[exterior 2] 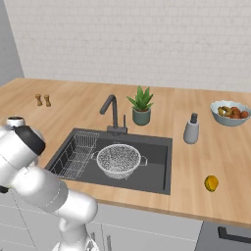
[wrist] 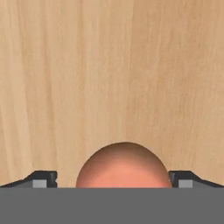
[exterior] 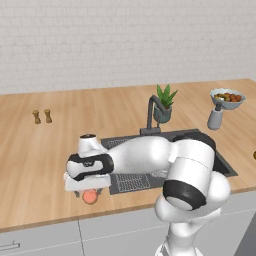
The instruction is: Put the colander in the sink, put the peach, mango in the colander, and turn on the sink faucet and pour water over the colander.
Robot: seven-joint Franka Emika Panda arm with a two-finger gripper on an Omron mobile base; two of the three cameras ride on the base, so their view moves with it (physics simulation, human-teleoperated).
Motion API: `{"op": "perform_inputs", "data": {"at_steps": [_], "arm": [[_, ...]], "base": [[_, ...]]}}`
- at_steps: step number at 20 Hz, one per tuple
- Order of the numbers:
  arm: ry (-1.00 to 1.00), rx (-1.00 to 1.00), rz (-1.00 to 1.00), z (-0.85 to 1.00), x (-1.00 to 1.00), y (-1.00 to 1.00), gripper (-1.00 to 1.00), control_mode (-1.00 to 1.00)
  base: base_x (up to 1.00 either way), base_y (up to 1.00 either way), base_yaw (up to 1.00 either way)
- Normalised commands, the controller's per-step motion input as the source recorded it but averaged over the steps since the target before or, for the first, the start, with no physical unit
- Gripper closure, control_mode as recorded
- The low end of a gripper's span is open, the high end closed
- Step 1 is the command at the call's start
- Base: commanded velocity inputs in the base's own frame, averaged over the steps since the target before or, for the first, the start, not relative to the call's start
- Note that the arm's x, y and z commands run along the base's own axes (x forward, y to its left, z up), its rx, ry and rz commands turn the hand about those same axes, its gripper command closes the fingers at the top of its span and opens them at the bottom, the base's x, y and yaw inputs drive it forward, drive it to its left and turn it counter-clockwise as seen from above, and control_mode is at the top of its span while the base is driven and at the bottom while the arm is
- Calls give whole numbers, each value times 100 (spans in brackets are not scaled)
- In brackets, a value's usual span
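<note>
- the fingers (wrist: 112, 179) stand wide apart, 1 dark tip at each side of the peach (wrist: 123, 165) in the hand view, with wood showing only between the left tip and the fruit; nothing is clamped.
- in the left base view the peach (exterior: 90, 197) lies on the wooden table (exterior: 40, 160) just left of the sink (exterior: 220, 162), directly under the lowered hand, near the table's front edge.
- the colander (exterior 2: 119, 160) sits inside the sink (exterior 2: 157, 152) in the right base view, upright, right of the wire grid rack (exterior 2: 76, 154).
- the sink faucet (exterior 2: 112, 113) stands behind the basin, its spout pointing to the left of the picture; no water is visible.
- the mango (exterior 2: 211, 183) lies on the table right of the sink, near the front edge, well apart from the peach.
- a potted plant (exterior 2: 141, 105) stands just beside the faucet; a grey bottle (exterior 2: 191, 129) and a fruit bowl (exterior 2: 230, 112) are further right.
- 2 small brown shakers (exterior: 42, 116) stand far left on the table.
</note>
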Motion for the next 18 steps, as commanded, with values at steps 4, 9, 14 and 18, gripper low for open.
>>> {"op": "perform_inputs", "data": {"at_steps": [4,9,14,18], "arm": [[0,-1,-1,-36,-31,3,-100,-100],[0,-1,-1,-48,-32,-8,-100,-100],[0,0,-3,-54,-46,-14,-100,-100],[0,0,-3,-46,-39,-7,100,-100]], "base": [[0,0,0],[0,0,0],[0,0,0],[0,0,0]]}}
